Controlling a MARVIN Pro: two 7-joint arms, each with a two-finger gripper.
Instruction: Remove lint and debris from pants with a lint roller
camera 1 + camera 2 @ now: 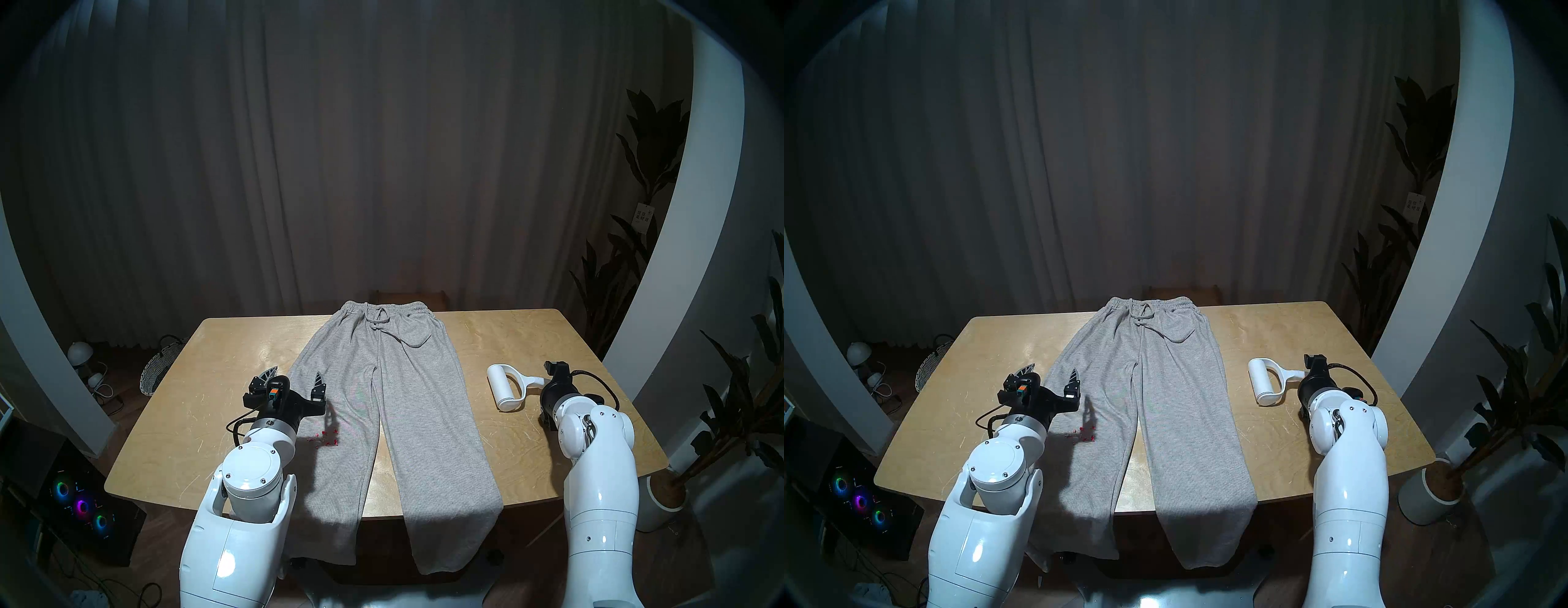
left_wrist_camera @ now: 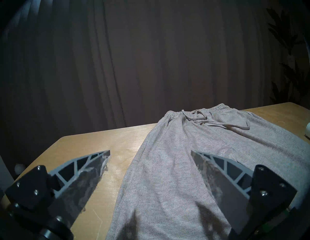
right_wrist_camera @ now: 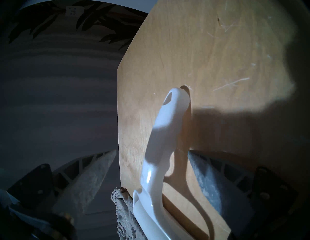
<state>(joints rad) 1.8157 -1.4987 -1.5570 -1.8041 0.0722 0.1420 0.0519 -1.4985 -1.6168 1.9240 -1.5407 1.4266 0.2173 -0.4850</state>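
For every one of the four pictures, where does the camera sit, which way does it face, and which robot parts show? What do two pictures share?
Head stereo left: on the head, facing down at the table with the pants; both arms show.
Head stereo right: beside it, nearly the same picture.
Left wrist: low over the table, facing along the pants toward their waistband; the open left gripper shows.
Right wrist: turned sideways, facing the lint roller handle lying between the open right gripper fingers.
Shared: the roller shows in the head and right wrist views; the pants in all.
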